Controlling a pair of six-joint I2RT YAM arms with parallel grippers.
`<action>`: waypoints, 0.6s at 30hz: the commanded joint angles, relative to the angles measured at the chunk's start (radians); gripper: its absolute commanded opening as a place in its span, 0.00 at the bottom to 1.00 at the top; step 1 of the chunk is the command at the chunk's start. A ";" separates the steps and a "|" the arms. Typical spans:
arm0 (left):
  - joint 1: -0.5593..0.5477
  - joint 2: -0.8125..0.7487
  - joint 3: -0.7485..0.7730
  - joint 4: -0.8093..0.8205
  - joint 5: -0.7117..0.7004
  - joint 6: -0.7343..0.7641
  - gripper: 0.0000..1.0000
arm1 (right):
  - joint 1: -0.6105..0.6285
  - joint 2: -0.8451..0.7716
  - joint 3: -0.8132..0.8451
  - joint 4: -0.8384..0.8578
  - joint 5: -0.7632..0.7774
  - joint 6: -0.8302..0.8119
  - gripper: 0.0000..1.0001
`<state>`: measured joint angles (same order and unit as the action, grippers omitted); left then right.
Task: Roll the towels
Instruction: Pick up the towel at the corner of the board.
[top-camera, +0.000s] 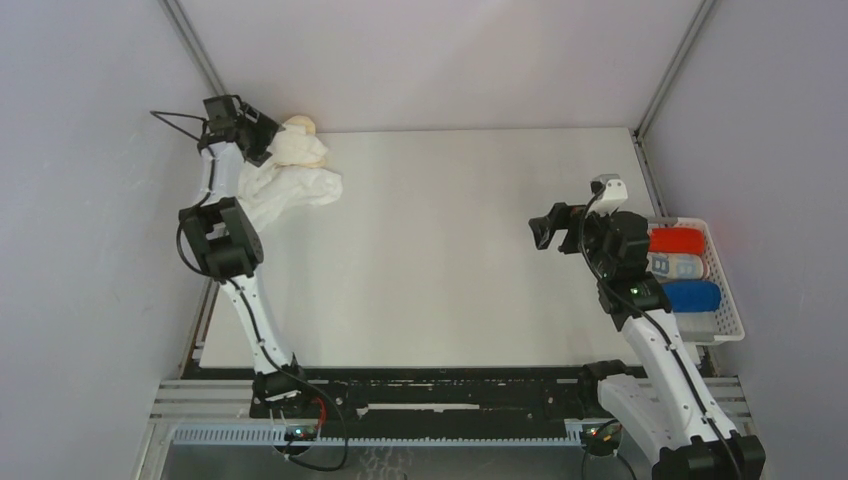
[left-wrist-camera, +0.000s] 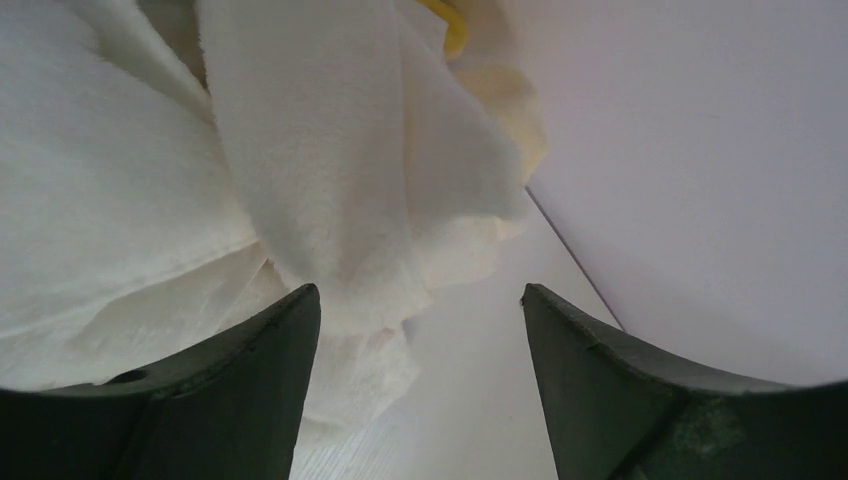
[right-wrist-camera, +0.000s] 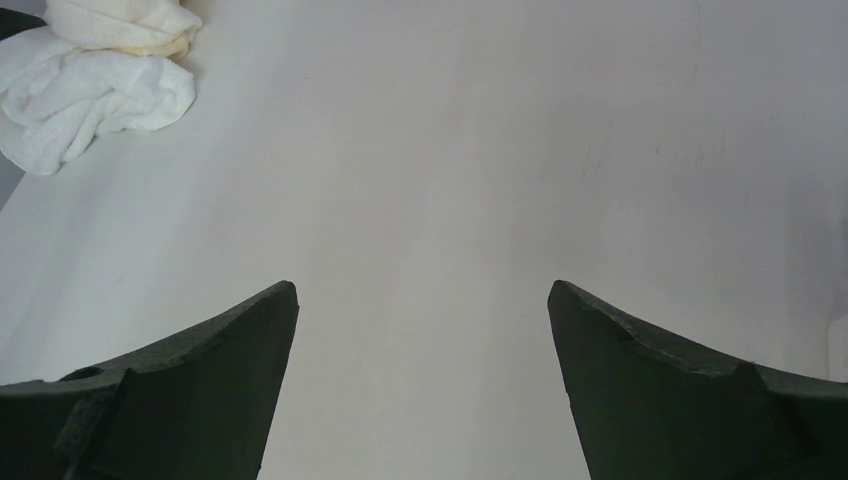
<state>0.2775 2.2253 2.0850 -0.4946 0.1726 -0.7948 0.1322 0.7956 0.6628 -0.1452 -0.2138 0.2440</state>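
Note:
A crumpled white towel (top-camera: 290, 190) and a cream towel (top-camera: 300, 142) lie heaped at the table's far left corner. My left gripper (top-camera: 268, 135) is at that heap, open, with white and cream folds (left-wrist-camera: 330, 180) right in front of its fingers (left-wrist-camera: 270, 360) and some cloth reaching between them. A yellow edge (left-wrist-camera: 455, 30) peeks out at the top. My right gripper (top-camera: 540, 228) hovers open over bare table at the right, nothing between its fingers (right-wrist-camera: 250, 350); it sees the heap (right-wrist-camera: 95, 85) far off. Rolled red (top-camera: 678, 240), light-blue patterned (top-camera: 680, 266) and royal blue (top-camera: 692, 295) towels lie in the basket.
The white slatted basket (top-camera: 728, 300) stands at the table's right edge beside my right arm. Grey walls close in on the left, back and right. The table's white top (top-camera: 440, 260) stretches between the two arms.

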 joint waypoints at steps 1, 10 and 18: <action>-0.017 0.134 0.114 0.058 0.040 -0.071 0.75 | 0.009 0.008 0.007 0.064 0.019 -0.022 0.95; -0.018 0.037 0.195 0.042 0.103 0.006 0.06 | 0.018 -0.021 0.024 0.031 0.032 -0.017 0.94; -0.033 -0.335 0.104 0.014 0.122 0.042 0.06 | 0.030 -0.077 0.053 -0.013 0.006 -0.008 0.94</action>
<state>0.2604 2.1746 2.1918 -0.5240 0.2512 -0.7952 0.1509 0.7578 0.6632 -0.1558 -0.1940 0.2420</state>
